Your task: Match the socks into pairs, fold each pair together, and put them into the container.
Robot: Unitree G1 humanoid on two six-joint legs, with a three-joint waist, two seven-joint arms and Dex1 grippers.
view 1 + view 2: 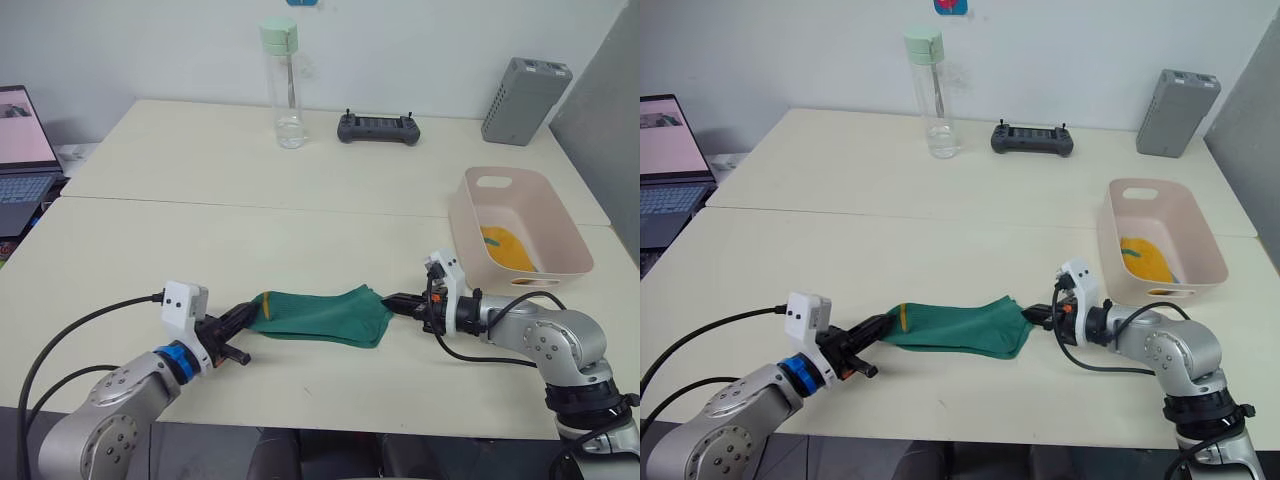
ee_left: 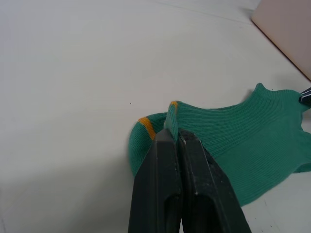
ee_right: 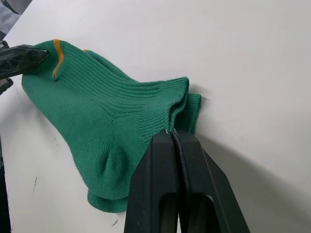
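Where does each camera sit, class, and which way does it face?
Left eye view: head camera, looking down over both arms at the green socks and pink container.
Right eye view: the same scene, slightly offset.
Left wrist view: along the left gripper, shut on the socks.
Right wrist view: along the right gripper, shut on the socks' other end.

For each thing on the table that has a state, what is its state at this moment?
Left gripper: shut on the toe end of the green socks.
Right gripper: shut on the cuff end of the green socks.
Green socks: two stacked, stretched flat between both grippers on the table.
Pink container: upright, open, holds a yellow sock.
Water bottle: upright, lid on, almost empty.
Laptop: open, screen on.
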